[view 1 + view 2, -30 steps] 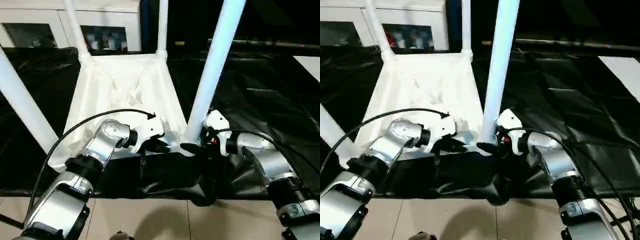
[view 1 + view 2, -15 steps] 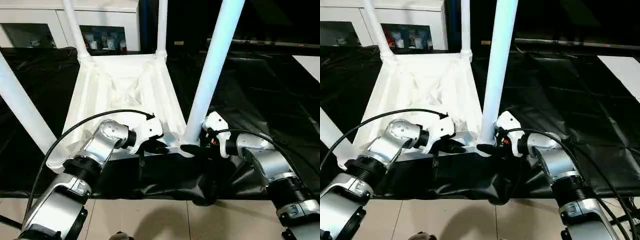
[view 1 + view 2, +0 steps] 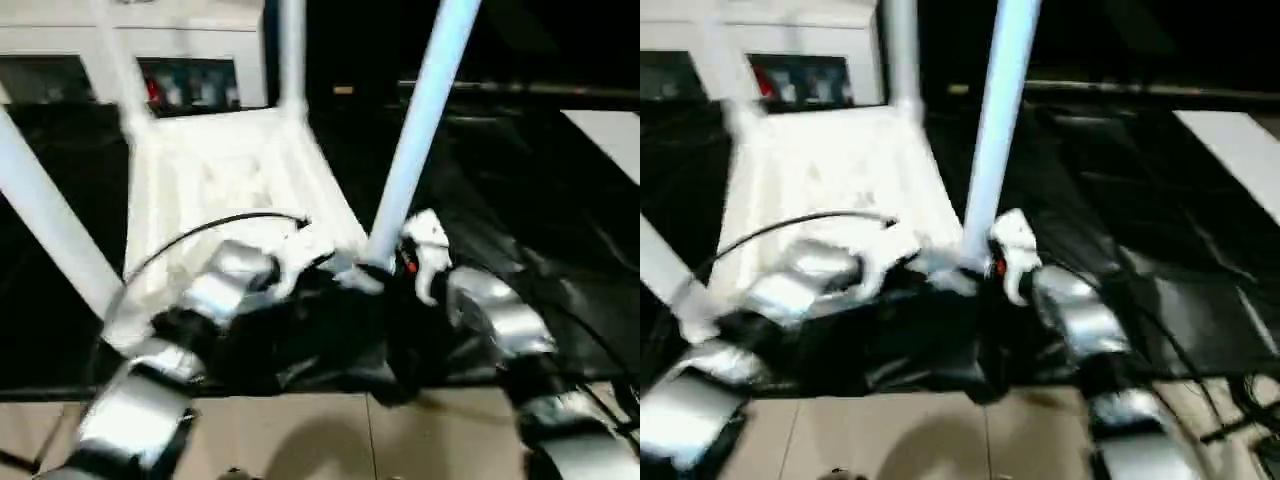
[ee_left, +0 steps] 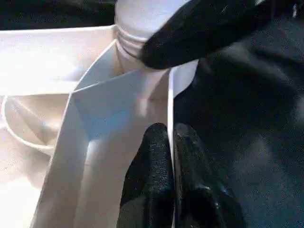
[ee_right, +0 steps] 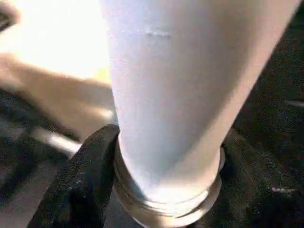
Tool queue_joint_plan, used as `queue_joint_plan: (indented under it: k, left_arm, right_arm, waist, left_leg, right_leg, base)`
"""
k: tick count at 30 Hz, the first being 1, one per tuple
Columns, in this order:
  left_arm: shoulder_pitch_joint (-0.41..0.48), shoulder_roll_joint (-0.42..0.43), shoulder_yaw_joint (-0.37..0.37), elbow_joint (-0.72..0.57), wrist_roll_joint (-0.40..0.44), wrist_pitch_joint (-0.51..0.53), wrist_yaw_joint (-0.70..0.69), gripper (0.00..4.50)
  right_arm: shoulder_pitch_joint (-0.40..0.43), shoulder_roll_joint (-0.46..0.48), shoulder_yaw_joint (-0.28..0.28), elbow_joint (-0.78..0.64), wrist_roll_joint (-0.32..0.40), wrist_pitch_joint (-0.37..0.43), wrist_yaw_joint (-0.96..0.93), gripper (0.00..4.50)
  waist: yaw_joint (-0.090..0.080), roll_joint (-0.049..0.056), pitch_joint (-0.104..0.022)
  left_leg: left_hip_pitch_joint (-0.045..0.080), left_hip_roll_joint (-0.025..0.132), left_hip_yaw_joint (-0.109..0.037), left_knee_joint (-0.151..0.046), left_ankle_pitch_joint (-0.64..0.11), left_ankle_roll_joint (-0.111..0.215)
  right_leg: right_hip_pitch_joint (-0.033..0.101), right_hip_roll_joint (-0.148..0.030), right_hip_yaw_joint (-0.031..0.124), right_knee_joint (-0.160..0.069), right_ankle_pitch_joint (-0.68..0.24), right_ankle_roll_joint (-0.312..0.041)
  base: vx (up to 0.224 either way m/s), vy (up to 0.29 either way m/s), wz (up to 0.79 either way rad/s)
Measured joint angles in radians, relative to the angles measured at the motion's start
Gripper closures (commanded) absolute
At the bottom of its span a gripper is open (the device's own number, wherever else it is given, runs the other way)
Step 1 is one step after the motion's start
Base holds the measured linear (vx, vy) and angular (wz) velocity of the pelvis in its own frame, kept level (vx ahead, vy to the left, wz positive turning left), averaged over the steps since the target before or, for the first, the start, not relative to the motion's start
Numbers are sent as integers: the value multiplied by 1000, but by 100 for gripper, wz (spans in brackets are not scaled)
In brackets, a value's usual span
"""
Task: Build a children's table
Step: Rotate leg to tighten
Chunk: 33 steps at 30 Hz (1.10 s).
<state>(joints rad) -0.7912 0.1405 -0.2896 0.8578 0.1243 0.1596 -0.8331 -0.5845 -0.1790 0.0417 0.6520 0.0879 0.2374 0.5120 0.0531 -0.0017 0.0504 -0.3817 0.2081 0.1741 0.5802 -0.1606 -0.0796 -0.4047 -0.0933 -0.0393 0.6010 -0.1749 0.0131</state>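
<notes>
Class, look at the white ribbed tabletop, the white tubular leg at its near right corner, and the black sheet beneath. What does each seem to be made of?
White ribbed tabletop: likely moulded plastic, thin walls, soft sheen.
White tubular leg: apparently smooth plastic, ringed collar at its base.
Black sheet: seemingly thin plastic film, glossy, creased.

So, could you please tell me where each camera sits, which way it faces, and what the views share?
Left and right eye views: on the head, looking forward and down at the upturned white plastic ribbed tabletop; silver forearms show.
Left wrist view: along the left gripper, shut on the tabletop's thin rim.
Right wrist view: close to the near-right white tubular leg, a black finger on each side of its base.
Shared: that leg's flared base in its corner socket shows in all four.
</notes>
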Motion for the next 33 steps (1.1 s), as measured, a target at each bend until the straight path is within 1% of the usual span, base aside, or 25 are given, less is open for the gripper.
queue_joint_plan:
  k: [3, 4, 6, 9, 12, 13, 14, 15, 17, 19, 21, 24, 26, 29, 33]
  left_arm:
    - [-52, -86, 20, 81, 6, 39, 176, 450]
    - [-55, -98, 20, 87, 9, 40, 203, 450]
    - [-66, -118, 20, 103, 11, 43, 243, 450]
    - [-70, -126, 19, 103, 22, 43, 249, 450]
    - [-73, -126, 21, 111, 27, 39, 251, 450]
    - [-79, -126, 21, 121, 26, 35, 252, 450]
    - [-83, -126, 22, 131, 26, 31, 252, 450]
    - [-85, -124, 22, 137, 26, 26, 252, 450]
    - [-87, -118, 21, 143, 27, 14, 249, 450]
    - [-87, -114, 18, 146, 27, 0, 236, 450]
    - [-86, -106, 15, 145, 28, -11, 214, 450]
    - [-79, -80, 10, 138, 28, -30, 171, 450]
    - [-65, -52, 0, 120, 28, -59, 124, 450]
    - [-36, 7, -12, 87, 27, -113, 35, 450]
    - [1, 75, -28, 41, 26, -189, -92, 450]
  right_arm:
    - [-67, 67, -50, 93, -7, -2, -227, 173]
    - [-78, 75, -57, 110, -7, -6, -261, 173]
    - [-97, 85, -60, 139, -9, -22, -311, 173]
    - [-105, 91, -53, 158, -26, -44, -318, 173]
    - [-116, 97, -54, 183, -39, -64, -320, 173]
    - [-116, 98, -57, 190, -39, -74, -317, 118]
    - [-116, 97, -58, 195, -39, -81, -317, 118]
    - [-116, 96, -58, 197, -39, -89, -315, 104]
    - [-115, 83, -53, 197, -41, -96, -295, 94]
    - [-110, 67, -43, 189, -41, -108, -261, 72]
    - [-91, 35, -35, 157, -41, -121, -215, 57]
    - [-59, -9, -18, 92, -39, -118, -114, 57]
    - [-17, -63, 11, 12, -35, -110, -17, 57]
    - [48, -144, 36, -101, -3, -90, 139, 57]
    - [131, -224, 49, -227, 40, -50, 281, 57]
  waist:
    - [-5, 0, 0]
    - [-5, 1, 0]
    - [-4, 2, -1]
    - [-2, 2, -1]
    - [-4, 2, -1]
    - [-4, 2, -1]
    - [-4, 2, -1]
    - [-4, 2, -1]
    - [-3, 3, 0]
    - [-2, 3, 0]
    - [1, 4, 0]
    - [2, 3, 0]
    - [8, 2, 1]
    - [11, 1, 1]
    - [14, 1, 1]
  left_leg:
    - [-1, 0, -1, -1, 0, 0]
    - [-1, 0, -1, -1, 0, 0]
    - [-1, 0, -1, -1, 0, 0]
    - [-2, 0, 0, -2, 0, 0]
    - [-2, 0, 0, -1, 0, 0]
    - [-2, 0, 0, -1, 0, 0]
    - [-2, 0, 0, -1, 0, 0]
    - [-2, 0, 0, -1, 0, 0]
    - [-2, 0, 0, -1, 0, 0]
    - [-2, 0, 0, -2, 0, 0]
    - [-2, 0, 0, -3, 0, 0]
    - [-2, 0, 0, -3, 0, 0]
    - [-2, 0, 0, -4, 0, 0]
    - [-2, 0, 0, -4, 0, 0]
    - [-2, 0, 0, -3, 0, 0]
  right_leg:
    - [-1, 0, 0, 0, 1, 1]
    - [0, 0, 0, 0, 1, 1]
    - [0, 0, -1, 0, 4, -3]
    - [0, 1, -2, 0, 3, -2]
    - [0, 1, -2, -1, 3, -2]
    - [0, 1, -2, -1, 3, -2]
    - [0, 1, -2, -1, 3, -2]
    - [0, 1, -2, -1, 3, -3]
    - [0, 1, -2, -1, 3, -2]
    - [0, 1, -2, -1, 3, -2]
    - [0, 1, -2, -1, 3, -2]
    - [-1, 1, -3, -1, 3, -2]
    - [-1, 1, -3, -1, 3, -2]
    - [0, 1, -3, -1, 3, -2]
    - [0, 1, -3, -1, 3, -2]
  base:
    - [0, 0, 0]
    - [0, 0, 0]
    - [0, 0, 0]
    - [0, 0, 0]
    - [0, 0, 0]
    - [0, 0, 0]
    - [0, 0, 0]
    - [0, 0, 0]
    - [0, 0, 0]
    - [0, 0, 0]
    - [0, 0, 0]
    - [0, 0, 0]
    - [0, 0, 0]
    - [0, 0, 0]
    - [0, 0, 0]
